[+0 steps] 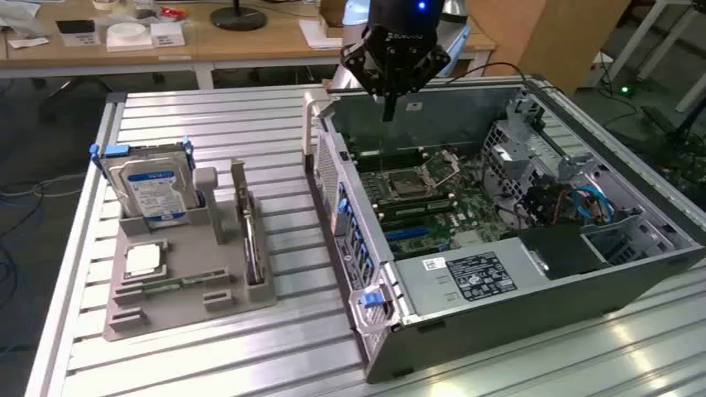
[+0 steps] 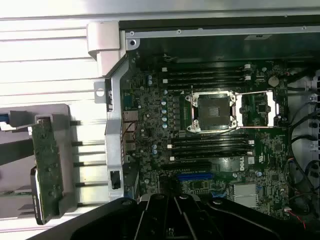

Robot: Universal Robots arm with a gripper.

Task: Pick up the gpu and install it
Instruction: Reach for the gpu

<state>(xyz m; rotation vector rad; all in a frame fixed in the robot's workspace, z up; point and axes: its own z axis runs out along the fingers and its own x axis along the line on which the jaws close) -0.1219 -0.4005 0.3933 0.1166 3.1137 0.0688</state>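
Jaws: clenched together on nothing, pointing straight down from the arm's black wrist and hanging above the inside of the open computer case
Graphics card: standing on its long edge in a slot of the grey rack, which lies on the slatted tabletop on the exterior view's left of the case
Card against jaws: well apart; the case's left end wall stands between them, and the card sits lower and closer to the camera than the jaws do
Rack neighbours: a hard drive with a blue and white label stands upright at the far end, apart from the card
Motherboard: laid bare in the wrist view, with the blue slot and the black slots near it holding nothing
Done so far: nothing that shows; the card is not lifted and not touched
Left to do: as I judge it, the whole job, both the pick-up from the rack and the seating of the card inside the case
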